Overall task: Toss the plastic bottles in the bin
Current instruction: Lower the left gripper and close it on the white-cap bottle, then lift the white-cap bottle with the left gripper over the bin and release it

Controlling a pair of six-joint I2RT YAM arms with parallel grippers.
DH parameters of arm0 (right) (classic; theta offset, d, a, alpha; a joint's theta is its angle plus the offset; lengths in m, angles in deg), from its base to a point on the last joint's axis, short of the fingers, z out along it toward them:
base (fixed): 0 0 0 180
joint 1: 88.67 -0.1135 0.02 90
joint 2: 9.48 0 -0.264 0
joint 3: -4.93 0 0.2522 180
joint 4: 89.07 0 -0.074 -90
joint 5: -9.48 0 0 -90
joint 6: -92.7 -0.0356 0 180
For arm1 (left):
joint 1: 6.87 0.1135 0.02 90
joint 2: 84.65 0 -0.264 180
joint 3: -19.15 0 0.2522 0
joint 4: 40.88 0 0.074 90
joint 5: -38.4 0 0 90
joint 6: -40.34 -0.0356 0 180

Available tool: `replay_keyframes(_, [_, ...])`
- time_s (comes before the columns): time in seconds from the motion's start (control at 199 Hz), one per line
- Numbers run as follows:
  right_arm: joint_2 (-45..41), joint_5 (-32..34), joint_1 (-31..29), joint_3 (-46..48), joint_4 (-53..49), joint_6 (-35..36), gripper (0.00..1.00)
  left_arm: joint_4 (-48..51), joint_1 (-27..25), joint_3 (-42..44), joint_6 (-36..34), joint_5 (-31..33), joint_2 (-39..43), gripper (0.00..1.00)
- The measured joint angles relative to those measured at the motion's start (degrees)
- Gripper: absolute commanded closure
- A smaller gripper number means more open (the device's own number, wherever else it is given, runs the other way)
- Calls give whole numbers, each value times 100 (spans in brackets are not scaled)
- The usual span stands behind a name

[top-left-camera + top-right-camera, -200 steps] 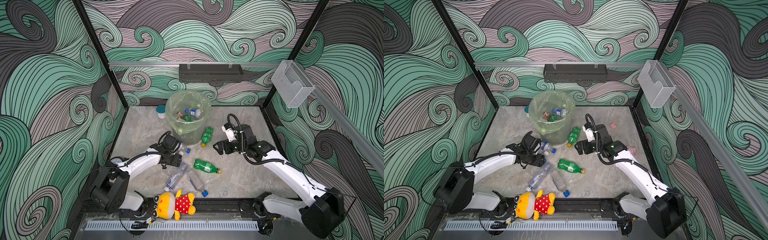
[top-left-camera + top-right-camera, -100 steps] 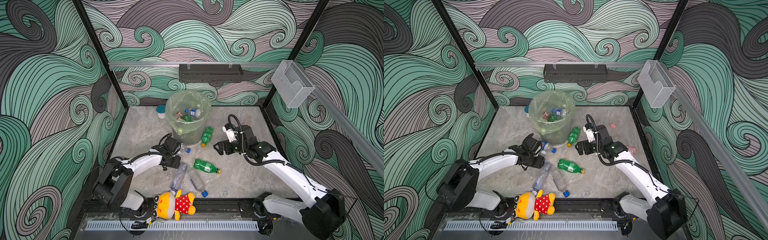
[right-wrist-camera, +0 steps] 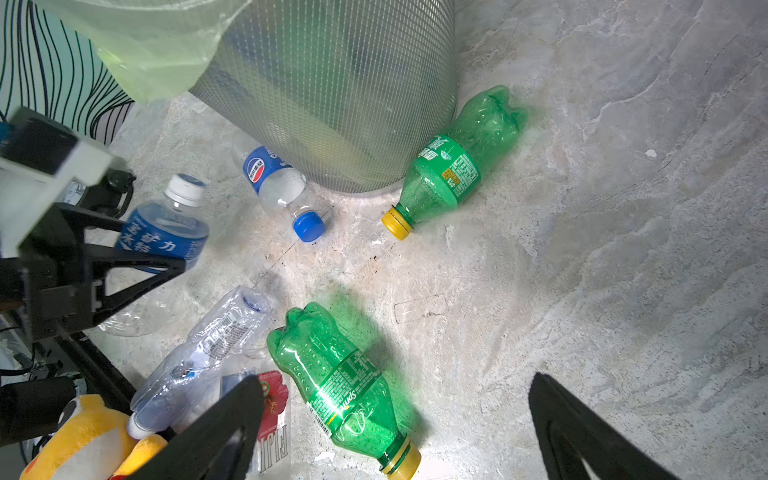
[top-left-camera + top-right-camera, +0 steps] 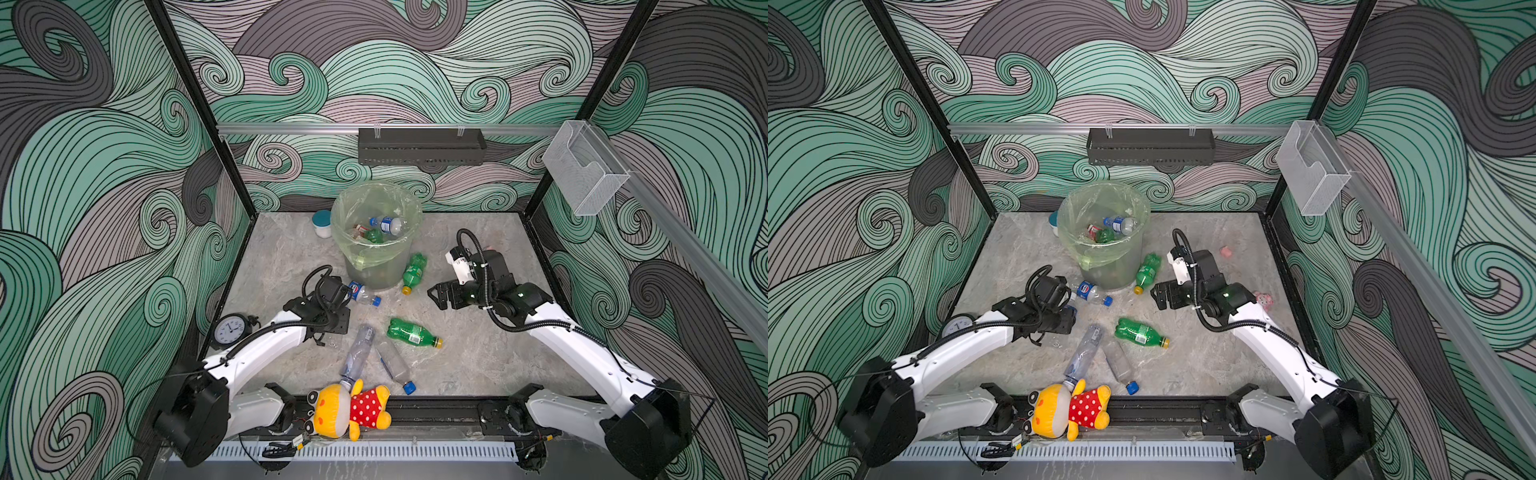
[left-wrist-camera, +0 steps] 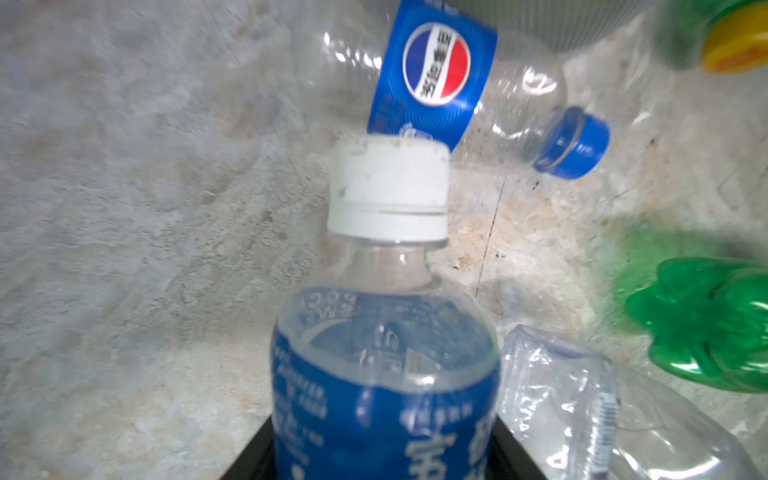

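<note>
Gripping a white-capped bottle (image 3: 164, 232) by its blue-labelled body, the left gripper (image 4: 334, 322) sits left of the tabletop's (image 4: 478, 365) middle. Its jaws are closed on the bottle, and the cap end points toward the bin (image 4: 376, 276). We see the bin standing upright near the middle of the far edge, its yellow-green bag folded over the rim. Inside it we count at least 3 bottles, among them a clear blue-labelled bottle (image 4: 388, 224). A Pepsi bottle (image 4: 361, 293) with a blue cap lies at the bin's foot, just beyond the held one. A green bottle (image 4: 413, 272) lies against the bin's right side, its yellow cap toward the near edge. The right gripper (image 4: 434, 296) hovers right of the middle with its jaws spread wide and nothing between them. Near it, a second green bottle (image 4: 411, 334) lies at the tabletop's middle. 2 crushed clear bottles (image 4: 357, 353) lie side by side toward the near edge, 1 touching a plush toy (image 4: 349, 409) there.
</note>
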Motion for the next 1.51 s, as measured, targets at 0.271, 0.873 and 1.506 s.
replay_keyframes(0.271, [0,0,0,4,0,-17,0,-31,0,275,26,201,1690,47])
replay_keyframes(0.873, [103,-20,0,57,85,-55,0,555,0,-4197,-682,-111,-94,40])
replay_keyframes(1.506, [-2,-483,-186,682,155,170,5,824,94,-3886,-1038,-302,-90,1])
